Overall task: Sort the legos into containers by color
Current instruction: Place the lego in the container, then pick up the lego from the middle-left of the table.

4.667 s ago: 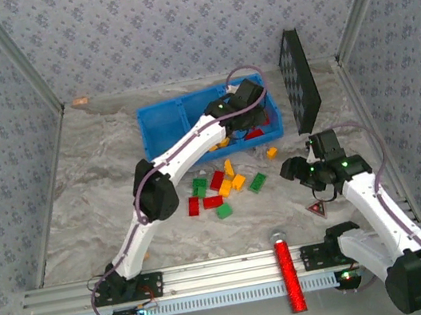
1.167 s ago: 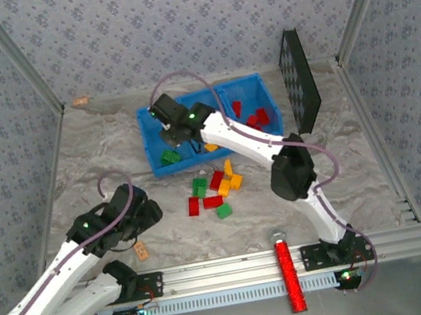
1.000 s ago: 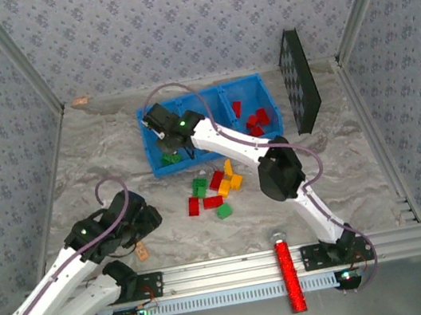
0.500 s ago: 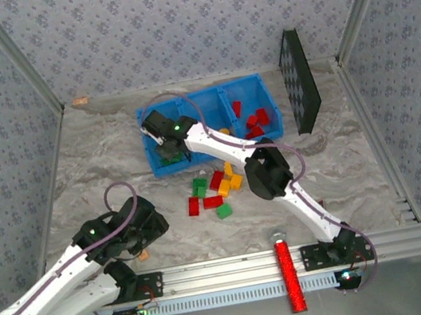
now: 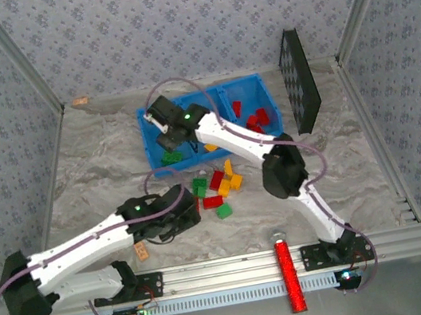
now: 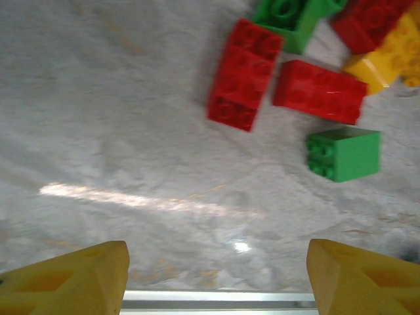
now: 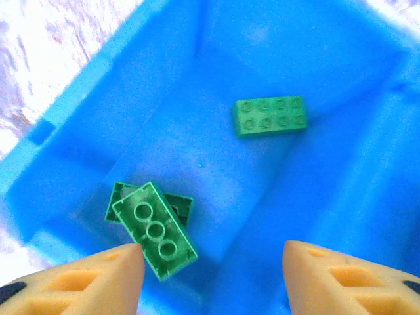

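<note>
Legos (image 5: 218, 191) are littering the desk (image 5: 99, 168); right tool (image 7: 210, 266) is hovering spread above green ones (image 7: 269, 117) in a container (image 7: 216, 154); left tool (image 6: 216, 272) is gaping.

open table (image 5: 94, 185) left of legos (image 5: 216, 181), studded board (image 5: 299, 82) far right

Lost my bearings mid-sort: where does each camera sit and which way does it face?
Top external: above and behind the bases, looking down on the table, tray and loose bricks; both arms show.
Left wrist: on the left arm, facing down at the loose bricks; its jaws, apart, at the bottom corners.
Right wrist: on the right arm, facing down into the tray's green compartment; its jaws likewise.
Shared: top and left wrist both see the loose bricks; top and right wrist, the green bricks.
</note>
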You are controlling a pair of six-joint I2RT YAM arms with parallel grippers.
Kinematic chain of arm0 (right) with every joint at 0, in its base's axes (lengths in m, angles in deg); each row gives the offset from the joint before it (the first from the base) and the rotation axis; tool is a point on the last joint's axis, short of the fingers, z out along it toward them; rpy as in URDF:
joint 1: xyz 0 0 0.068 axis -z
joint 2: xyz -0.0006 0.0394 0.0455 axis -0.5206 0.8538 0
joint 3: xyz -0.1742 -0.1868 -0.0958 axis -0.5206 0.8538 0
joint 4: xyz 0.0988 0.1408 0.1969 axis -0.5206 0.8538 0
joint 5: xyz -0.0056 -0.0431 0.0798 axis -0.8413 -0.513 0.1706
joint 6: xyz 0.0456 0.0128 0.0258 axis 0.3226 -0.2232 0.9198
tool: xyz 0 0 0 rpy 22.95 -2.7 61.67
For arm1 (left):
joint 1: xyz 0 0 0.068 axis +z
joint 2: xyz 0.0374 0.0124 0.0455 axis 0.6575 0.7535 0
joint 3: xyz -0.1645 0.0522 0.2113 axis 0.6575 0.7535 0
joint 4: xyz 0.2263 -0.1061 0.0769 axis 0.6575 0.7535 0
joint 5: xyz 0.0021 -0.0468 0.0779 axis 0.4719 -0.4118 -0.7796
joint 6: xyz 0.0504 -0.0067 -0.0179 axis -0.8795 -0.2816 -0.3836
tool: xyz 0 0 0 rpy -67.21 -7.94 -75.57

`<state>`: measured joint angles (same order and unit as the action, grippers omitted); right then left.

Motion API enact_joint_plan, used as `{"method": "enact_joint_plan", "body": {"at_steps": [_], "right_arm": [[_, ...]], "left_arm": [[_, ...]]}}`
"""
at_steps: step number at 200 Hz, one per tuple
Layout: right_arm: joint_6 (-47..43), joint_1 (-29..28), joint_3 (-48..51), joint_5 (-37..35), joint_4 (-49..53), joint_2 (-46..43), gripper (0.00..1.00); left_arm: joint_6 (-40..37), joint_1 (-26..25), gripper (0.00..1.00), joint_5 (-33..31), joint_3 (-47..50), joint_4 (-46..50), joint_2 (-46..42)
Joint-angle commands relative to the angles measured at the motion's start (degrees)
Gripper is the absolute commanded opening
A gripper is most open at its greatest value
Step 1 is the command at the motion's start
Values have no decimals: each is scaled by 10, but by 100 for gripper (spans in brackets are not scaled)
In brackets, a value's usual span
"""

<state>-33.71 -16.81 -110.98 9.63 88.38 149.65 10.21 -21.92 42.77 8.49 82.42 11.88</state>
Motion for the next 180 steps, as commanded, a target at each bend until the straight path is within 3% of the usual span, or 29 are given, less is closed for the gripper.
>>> {"method": "enact_joint_plan", "body": {"at_steps": [1, 56, 112, 152, 180], "right_arm": [[5, 22, 54, 1, 7, -106, 64], [62, 124, 259, 29, 15, -298, 83], [129, 275, 453, 100, -3, -456, 84], [178, 369, 552, 169, -43, -502, 88], [184, 401, 578, 187, -50, -502, 92]], "left_arm": [[7, -14, 73, -3, -47, -47, 53], [8, -23, 75, 23, -104, -64, 149], [20, -22, 77, 46, -152, -59, 225], [23, -19, 77, 60, -177, -69, 275], [24, -13, 77, 76, -192, -76, 307]]}}
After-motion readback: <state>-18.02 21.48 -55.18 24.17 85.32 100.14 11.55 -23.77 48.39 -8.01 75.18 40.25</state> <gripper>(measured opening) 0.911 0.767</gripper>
